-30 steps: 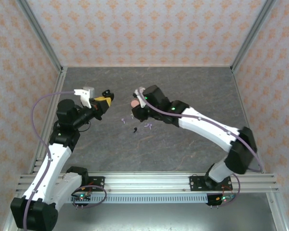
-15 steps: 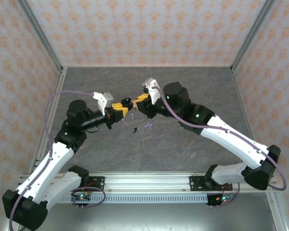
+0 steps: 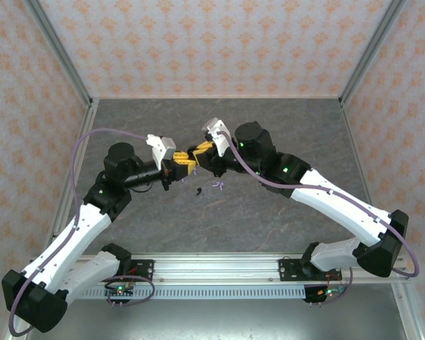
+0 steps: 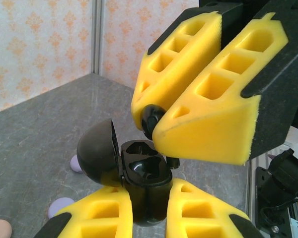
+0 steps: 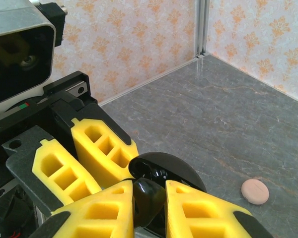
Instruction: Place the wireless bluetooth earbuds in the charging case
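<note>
My left gripper (image 4: pixel 146 210) is shut on a black charging case (image 4: pixel 145 171) and holds it upright with its domed lid (image 4: pixel 95 157) swung open to the left. Both moulded wells in the case look vacant. Just above the case, my right gripper (image 5: pixel 149 192) is shut on a black earbud (image 5: pixel 149 201), also visible as a dark knob (image 4: pixel 150 119) between its yellow fingers (image 4: pixel 208 114). The two grippers meet tip to tip over mid-table, left (image 3: pixel 178 166) and right (image 3: pixel 200 153). A loose black earbud (image 3: pixel 198 190) and a lilac one (image 3: pixel 217 185) lie on the table below them.
Round lilac cases (image 4: pixel 75 162) (image 4: pixel 59 206) and a pink one (image 4: pixel 0 229) lie on the grey table under the left gripper. The pink case (image 5: pixel 255 191) sits beneath the grippers. Patterned walls enclose the table (image 3: pixel 283 127) on three sides.
The left gripper has carried the open case rightward. The right gripper has risen higher with the black earbud and now sits over the case.
</note>
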`<state>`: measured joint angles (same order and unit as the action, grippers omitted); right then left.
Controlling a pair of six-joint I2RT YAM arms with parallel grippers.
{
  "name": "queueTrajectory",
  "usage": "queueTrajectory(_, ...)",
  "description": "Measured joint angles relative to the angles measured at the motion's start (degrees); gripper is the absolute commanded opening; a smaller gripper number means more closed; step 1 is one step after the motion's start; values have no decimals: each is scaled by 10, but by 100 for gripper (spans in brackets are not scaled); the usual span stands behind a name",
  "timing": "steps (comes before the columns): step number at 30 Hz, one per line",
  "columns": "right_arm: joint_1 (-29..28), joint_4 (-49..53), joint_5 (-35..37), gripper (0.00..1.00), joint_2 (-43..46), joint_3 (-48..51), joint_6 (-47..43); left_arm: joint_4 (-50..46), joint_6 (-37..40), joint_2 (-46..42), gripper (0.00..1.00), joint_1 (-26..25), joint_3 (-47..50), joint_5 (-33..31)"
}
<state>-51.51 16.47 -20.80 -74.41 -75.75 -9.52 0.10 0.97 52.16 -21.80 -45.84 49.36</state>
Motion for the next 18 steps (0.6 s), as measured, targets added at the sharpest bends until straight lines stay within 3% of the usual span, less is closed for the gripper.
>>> queueTrajectory(18,-1,0,43,18,18,1,-11,-5,7,16,0,-11,-13,2)
